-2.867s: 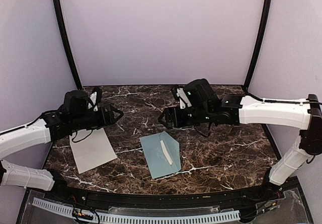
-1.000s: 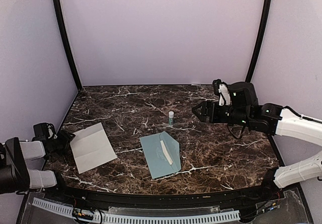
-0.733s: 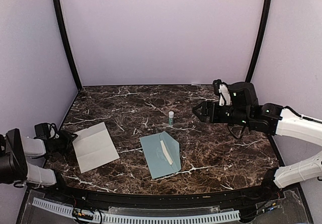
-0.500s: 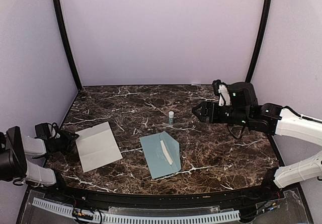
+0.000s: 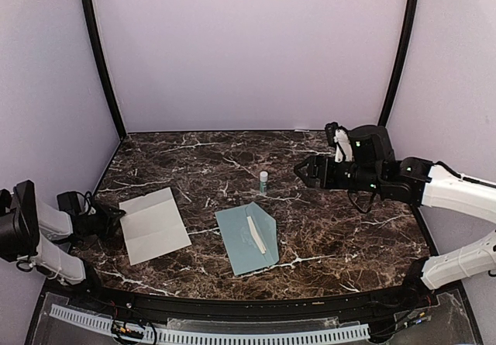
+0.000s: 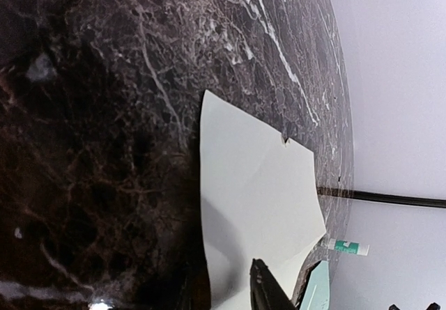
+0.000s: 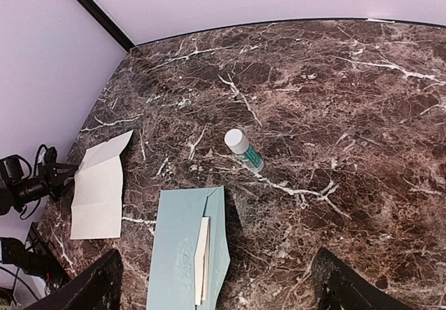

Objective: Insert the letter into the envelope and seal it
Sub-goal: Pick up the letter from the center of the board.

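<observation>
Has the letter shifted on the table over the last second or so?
Yes. The letter has slid to the right, closing part of the gap to the envelope, which stayed put.

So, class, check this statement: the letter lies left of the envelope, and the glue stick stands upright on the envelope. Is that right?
Not quite. The glue stick does not stand on the envelope; it stands upright on the bare table just beyond it, apart from it, as the right wrist view shows. The letter does lie left of the envelope.
</observation>
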`<act>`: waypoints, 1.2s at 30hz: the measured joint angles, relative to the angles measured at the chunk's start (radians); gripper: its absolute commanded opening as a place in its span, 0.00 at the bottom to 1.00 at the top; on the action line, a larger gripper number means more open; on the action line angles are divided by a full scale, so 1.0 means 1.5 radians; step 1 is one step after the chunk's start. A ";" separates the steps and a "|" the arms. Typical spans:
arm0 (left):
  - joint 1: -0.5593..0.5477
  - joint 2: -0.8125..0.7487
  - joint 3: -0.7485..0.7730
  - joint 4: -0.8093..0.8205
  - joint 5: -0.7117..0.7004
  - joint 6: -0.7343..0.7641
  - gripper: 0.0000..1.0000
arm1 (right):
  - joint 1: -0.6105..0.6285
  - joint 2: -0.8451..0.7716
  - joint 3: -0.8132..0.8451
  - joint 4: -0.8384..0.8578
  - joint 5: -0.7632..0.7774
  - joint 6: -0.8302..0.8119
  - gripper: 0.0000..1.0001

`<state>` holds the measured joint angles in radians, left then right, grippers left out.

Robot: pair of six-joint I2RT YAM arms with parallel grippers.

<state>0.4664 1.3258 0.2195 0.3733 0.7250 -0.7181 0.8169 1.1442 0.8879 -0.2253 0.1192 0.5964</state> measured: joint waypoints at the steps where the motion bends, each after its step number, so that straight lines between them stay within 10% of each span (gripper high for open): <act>1: -0.001 0.006 0.000 0.003 0.001 0.000 0.23 | 0.000 0.000 0.000 0.000 0.000 0.000 0.90; 27: -0.071 -0.114 -0.006 0.051 0.078 -0.042 0.00 | 0.000 0.005 0.010 -0.005 -0.010 -0.002 0.90; 36: -0.219 -0.212 0.208 -0.045 0.136 -0.037 0.00 | -0.001 0.010 0.052 -0.004 -0.088 -0.077 0.92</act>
<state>0.1379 1.0084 0.5312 0.3054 0.9295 -0.7738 0.8158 1.1599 0.9661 -0.2317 -0.0128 0.4812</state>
